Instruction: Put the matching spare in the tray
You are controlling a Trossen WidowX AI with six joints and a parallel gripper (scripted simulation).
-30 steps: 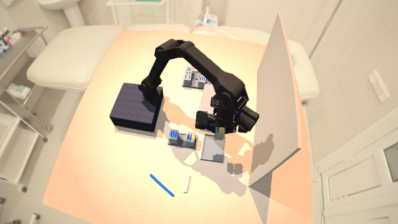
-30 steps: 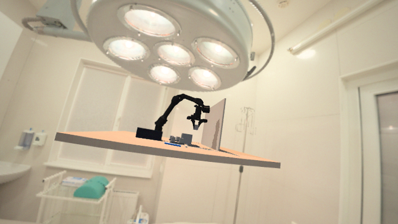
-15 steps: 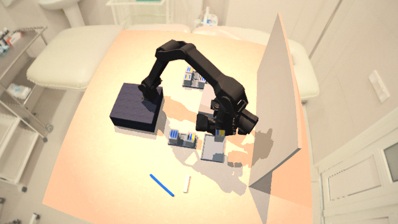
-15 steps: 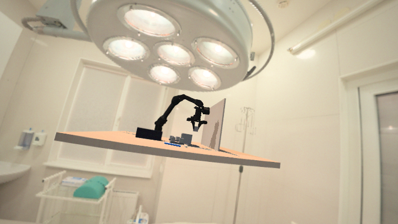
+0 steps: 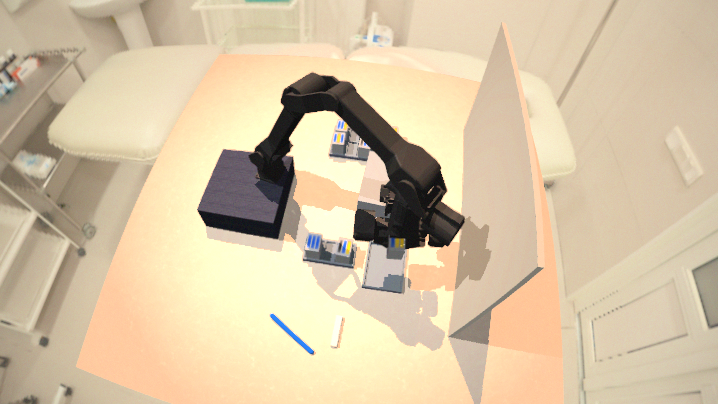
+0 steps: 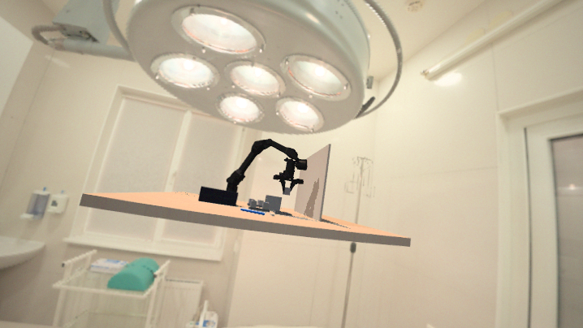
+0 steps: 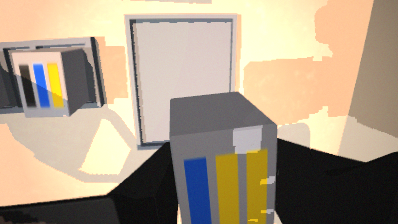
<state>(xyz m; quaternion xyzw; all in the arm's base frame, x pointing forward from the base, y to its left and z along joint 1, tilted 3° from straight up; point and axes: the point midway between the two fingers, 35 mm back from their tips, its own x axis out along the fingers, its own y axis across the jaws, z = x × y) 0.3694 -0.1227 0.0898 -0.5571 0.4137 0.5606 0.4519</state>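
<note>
While the grey spare block with the blue-yellow-yellow stripes is clamped tight in the tool, it's hanging in the air just over the near edge of the tray, so I'd say the pick is done and the carry is almost there. From the wrist view the tray sits ahead of and below the block with nothing visible in it, so what's left is easing forward a bit, lowering, and opening up. Whether this is actually the matching code I can't tell, since the mounted unit's back isn't readable from these shots. Just beside the tray there's a small rack holding other striped spares, one showing black-blue-yellow in the wrist view, and another rack sits further back under the arm. Off toward the front of the tabletop lie a blue stick and a white one, well apart from everything. A tall upright panel stands right next to the arm, so not much swing room on that side.
</note>
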